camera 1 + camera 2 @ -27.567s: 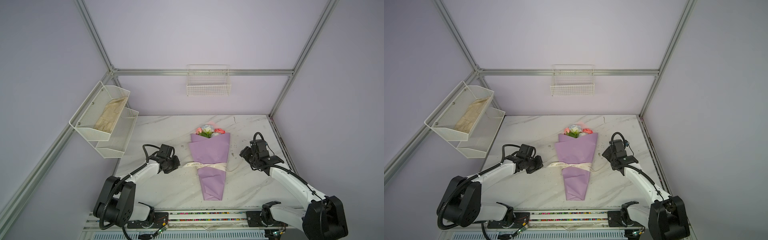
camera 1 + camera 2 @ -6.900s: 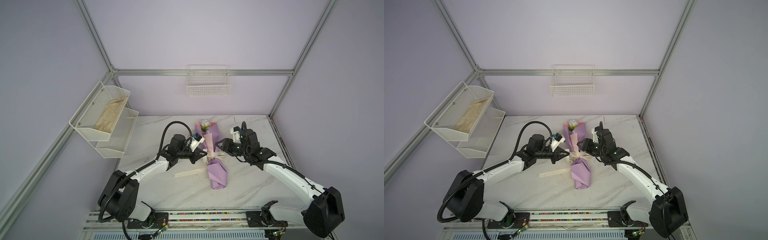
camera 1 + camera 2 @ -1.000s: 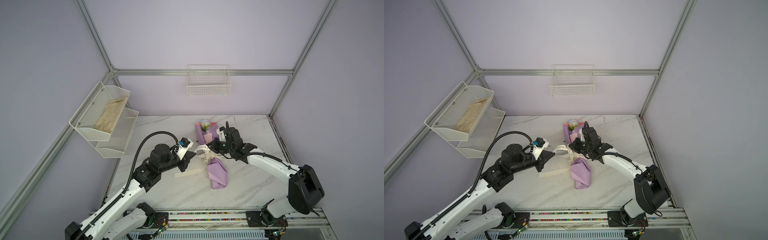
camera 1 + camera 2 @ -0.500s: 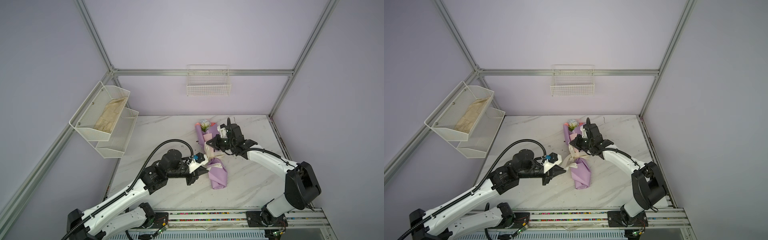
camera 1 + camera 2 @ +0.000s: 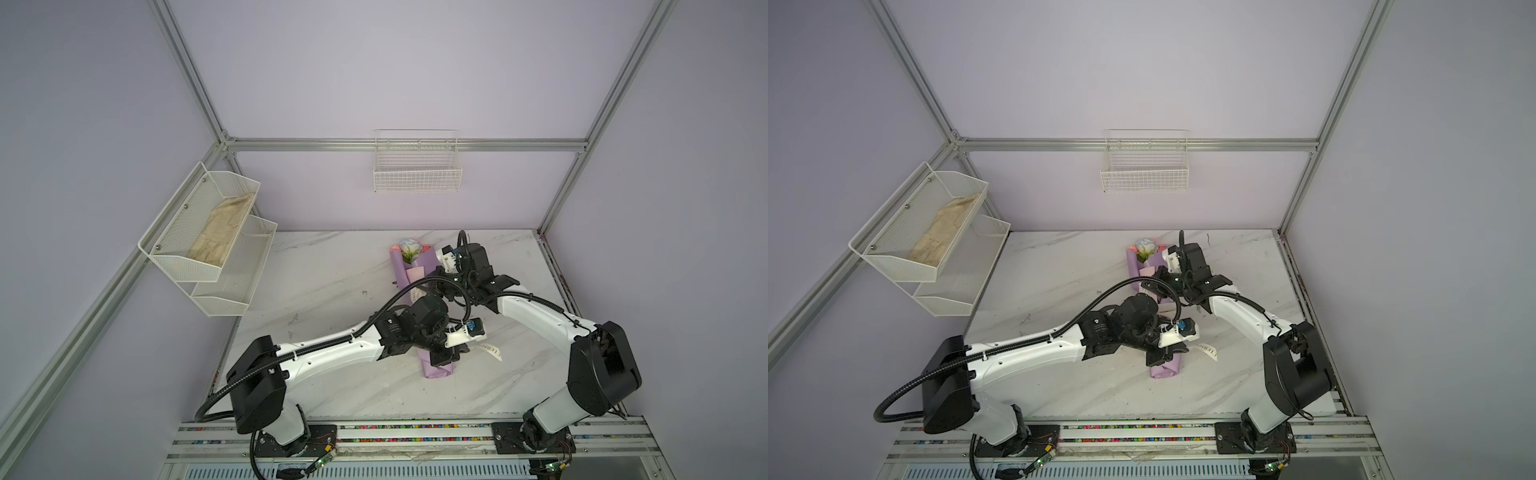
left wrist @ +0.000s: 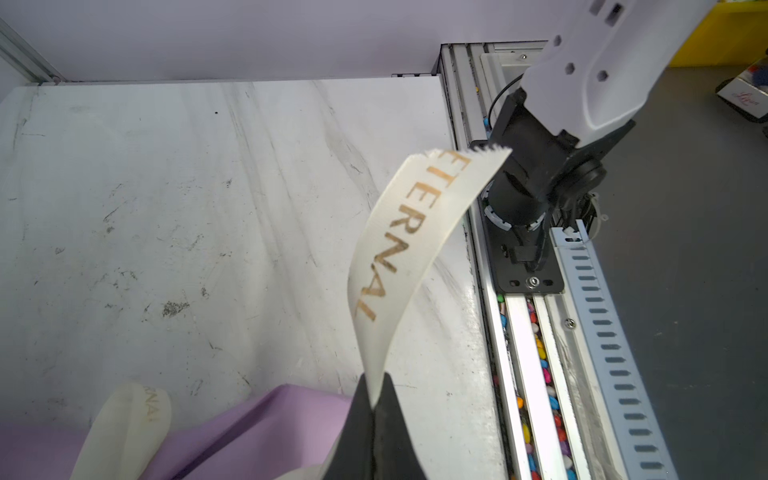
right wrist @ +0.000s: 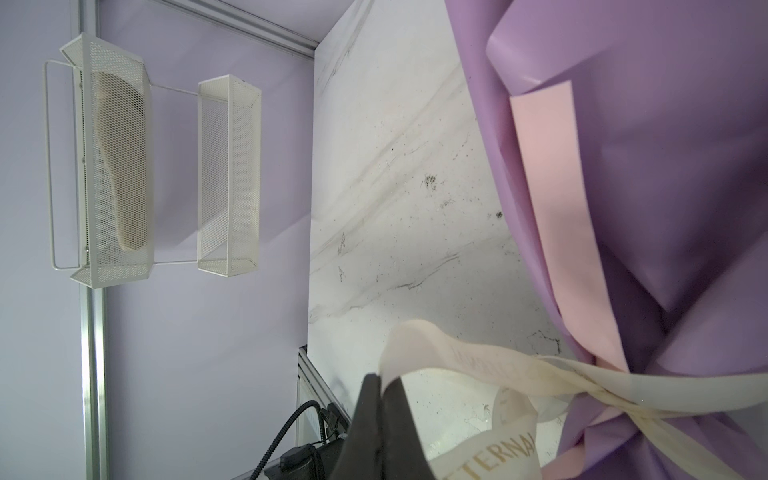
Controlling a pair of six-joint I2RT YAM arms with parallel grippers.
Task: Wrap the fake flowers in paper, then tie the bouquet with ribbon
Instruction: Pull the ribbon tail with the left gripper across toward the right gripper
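**Position of the work.** The bouquet [image 5: 400, 270] is laid flat on the tabletop [image 5: 332, 282], right of centre. The flower heads [image 5: 409, 248] are turned toward the far wall and the stem end toward the near edge. This lay leaves the narrow waist of the wrapping paper [image 7: 665, 208] reachable from both sides. In both top views the middle of the bouquet is hidden beneath the two arms.

**Ribbon.** The ribbon [image 6: 411, 232] is passed around the waist, and its strands are crossed there, as shown in the right wrist view. Whether the crossing is a finished knot cannot be told.

**Left pincer.** The left pincer [image 6: 374, 395] is closed on one tail of the ribbon. The grip is taken short of the cut end, so a printed length is left standing free beyond the fingertips. In both top views this tail is seen to the right of the bouquet's near part, with the left arm reached across it.

**Right pincer.** The right pincer [image 7: 380, 384] is closed on another part of the ribbon, at a bend close to the crossing. From there the strand is run to the waist with some slack.

**Assessment.** One strand is held in each pincer, probably so that the two can be drawn apart and the crossing cinched against the paper. The tie is judged to be partly made. The paper is thin and the bouquet light, so an uneven pull is likely to drag or turn it on the tabletop.
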